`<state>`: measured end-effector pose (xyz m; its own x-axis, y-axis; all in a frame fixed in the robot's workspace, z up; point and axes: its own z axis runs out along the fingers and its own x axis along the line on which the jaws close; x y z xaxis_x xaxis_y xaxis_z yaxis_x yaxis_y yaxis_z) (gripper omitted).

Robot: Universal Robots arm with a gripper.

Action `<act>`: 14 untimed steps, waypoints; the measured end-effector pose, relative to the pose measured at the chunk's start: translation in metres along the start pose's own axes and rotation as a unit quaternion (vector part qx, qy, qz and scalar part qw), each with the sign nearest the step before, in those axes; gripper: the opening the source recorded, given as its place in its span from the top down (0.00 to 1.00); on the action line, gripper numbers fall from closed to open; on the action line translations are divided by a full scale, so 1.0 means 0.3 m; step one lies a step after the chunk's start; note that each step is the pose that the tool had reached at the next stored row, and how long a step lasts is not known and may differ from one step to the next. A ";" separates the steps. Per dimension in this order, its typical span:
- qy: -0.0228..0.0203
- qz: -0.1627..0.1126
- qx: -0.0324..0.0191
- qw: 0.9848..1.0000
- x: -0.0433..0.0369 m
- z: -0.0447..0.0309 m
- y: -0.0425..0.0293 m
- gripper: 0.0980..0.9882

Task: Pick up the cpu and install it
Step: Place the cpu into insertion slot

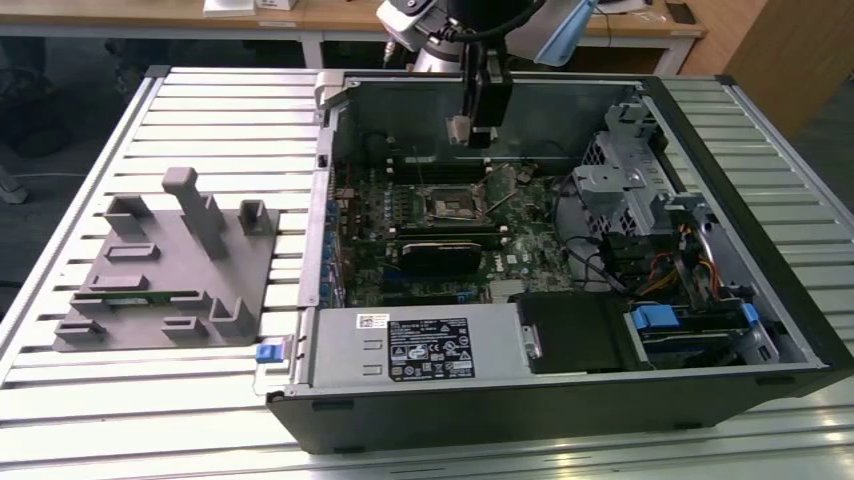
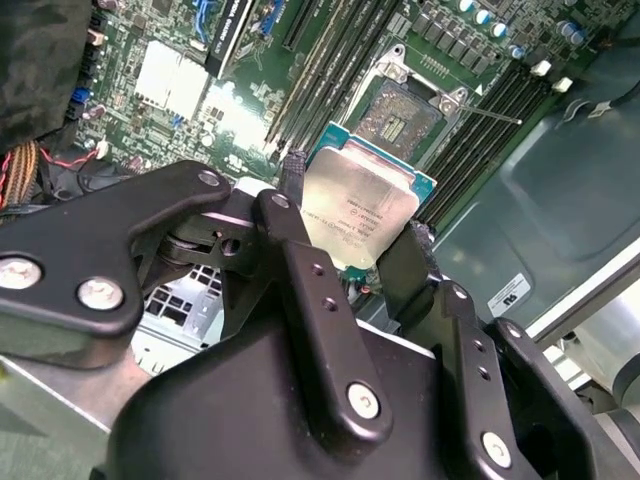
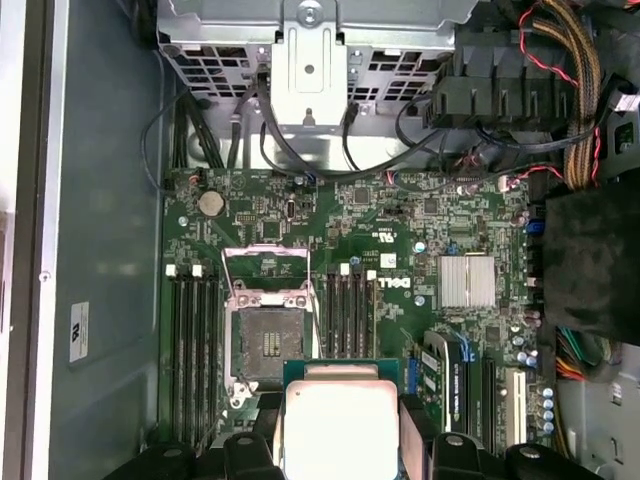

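My gripper (image 2: 352,228) is shut on the cpu (image 2: 362,212), a flat square chip with a shiny silver top and a green rim, and its black fingers (image 2: 292,185) clamp two opposite edges. The cpu (image 3: 340,420) hangs above the green motherboard (image 3: 400,215), just off one side of the open black-framed socket (image 3: 266,345), whose metal lid is flipped up. In the exterior view the gripper (image 1: 470,132) hovers inside the open computer case, a little above and behind the socket (image 1: 451,205).
Memory slots (image 3: 345,310) flank the socket, with a silver heatsink (image 3: 467,280) beyond them. Bundled cables (image 3: 560,90) and a drive cage (image 1: 627,180) fill the case's right side, and the power supply (image 1: 427,345) its front. A grey fixture (image 1: 174,270) stands on the slatted table at the exterior view's left.
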<state>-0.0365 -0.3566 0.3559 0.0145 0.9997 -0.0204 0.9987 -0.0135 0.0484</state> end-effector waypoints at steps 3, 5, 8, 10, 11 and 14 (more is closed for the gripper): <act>0.000 0.000 0.000 1.000 0.001 0.011 -0.001 0.50; 0.000 0.000 0.000 1.000 0.001 0.017 -0.001 0.50; 0.000 0.000 0.000 1.000 0.003 0.027 -0.002 0.50; 0.000 0.000 0.000 1.000 0.005 0.033 -0.002 0.50; 0.000 -0.001 0.000 1.000 0.006 0.036 -0.002 0.50; 0.000 -0.001 0.000 1.000 0.007 0.044 -0.002 0.50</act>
<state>-0.0365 -0.3547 0.3426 0.0129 0.9997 -0.0202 0.9988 -0.0119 0.0485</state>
